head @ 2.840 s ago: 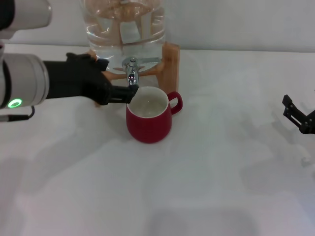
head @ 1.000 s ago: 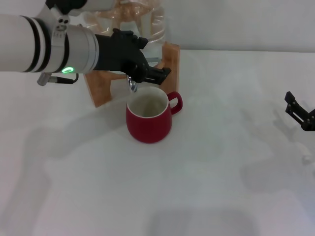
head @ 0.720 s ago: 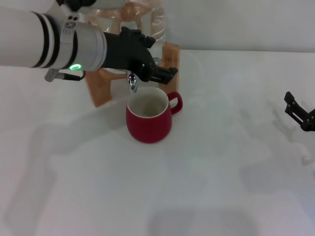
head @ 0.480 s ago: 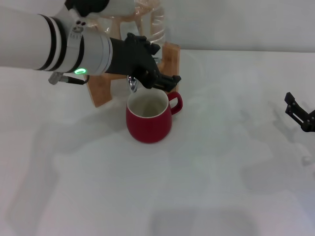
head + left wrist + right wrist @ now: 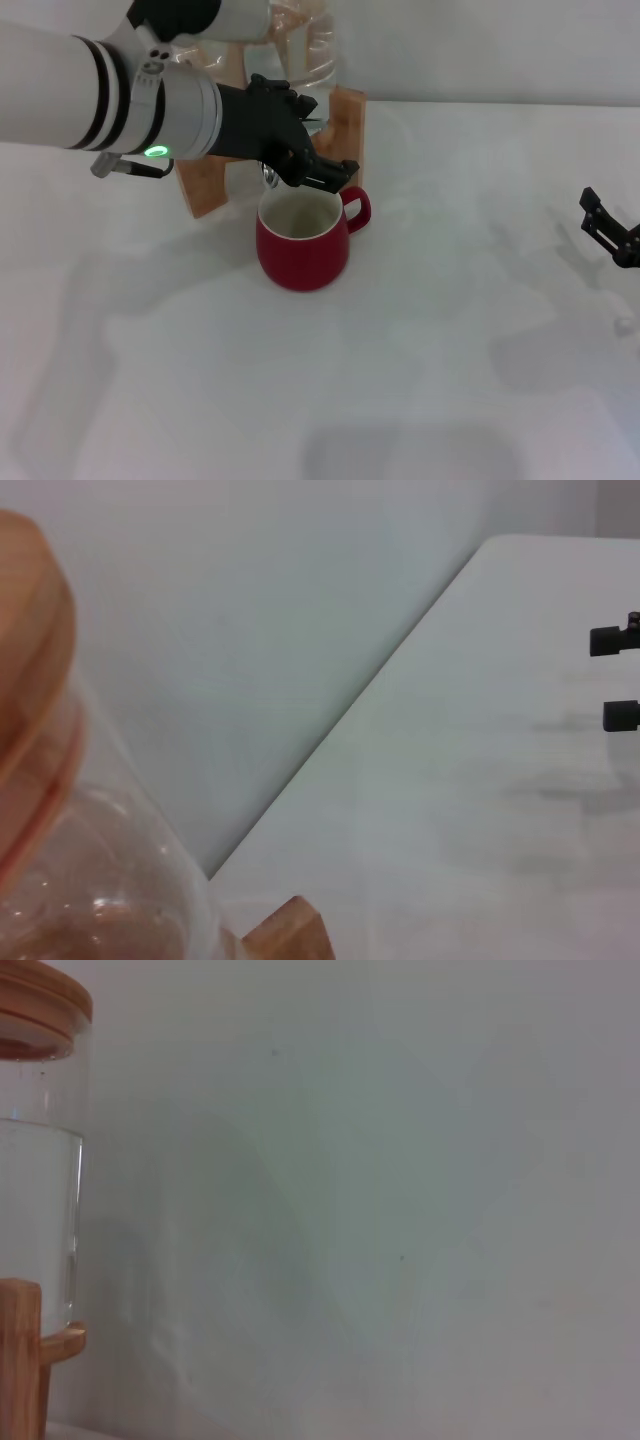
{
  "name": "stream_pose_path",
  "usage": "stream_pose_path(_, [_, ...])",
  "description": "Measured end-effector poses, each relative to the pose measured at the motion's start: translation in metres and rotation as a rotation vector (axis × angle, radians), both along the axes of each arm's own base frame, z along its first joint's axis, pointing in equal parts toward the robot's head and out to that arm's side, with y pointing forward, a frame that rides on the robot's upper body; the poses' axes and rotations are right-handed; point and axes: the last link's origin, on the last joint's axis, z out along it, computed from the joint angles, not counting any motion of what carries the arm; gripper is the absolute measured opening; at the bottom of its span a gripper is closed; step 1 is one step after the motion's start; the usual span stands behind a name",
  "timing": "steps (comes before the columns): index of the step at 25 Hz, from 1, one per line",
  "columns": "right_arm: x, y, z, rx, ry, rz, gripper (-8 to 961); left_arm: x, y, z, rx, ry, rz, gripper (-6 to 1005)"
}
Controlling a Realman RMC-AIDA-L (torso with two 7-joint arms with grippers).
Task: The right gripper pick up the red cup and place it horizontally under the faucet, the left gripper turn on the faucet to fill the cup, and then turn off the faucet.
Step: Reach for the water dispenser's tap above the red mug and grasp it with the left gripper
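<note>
The red cup stands upright on the white table, its handle to the right, directly under the faucet. Only the chrome spout and the lever's end show; the rest is hidden beneath my left gripper. That gripper reaches in from the left above the cup's rim, its black fingers held wide open over the faucet. I see no stream of water at the spout. My right gripper rests open and holding nothing at the table's far right edge, and the left wrist view shows its two fingertips apart.
The clear water jug sits in a wooden stand at the back of the table, behind the cup. The right wrist view shows the jug against a plain wall. White tabletop spreads in front and to the right.
The left arm has moved from beside the faucet to above it. Its claw has swung right and down over the lever. Cup and right gripper have stayed put.
</note>
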Motion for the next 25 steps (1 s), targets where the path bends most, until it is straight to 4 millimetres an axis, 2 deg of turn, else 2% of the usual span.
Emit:
stream_pose_path(10, [0.001,-0.001,0.0,-0.001,0.0,-0.004,866,0.004,0.008,0.003,0.04,-0.003,-0.04,888])
stream_pose_path(25, [0.002,-0.001,0.001,0.009,0.006,-0.009,866,0.008,0.017,-0.01,0.008,0.021,-0.06,888])
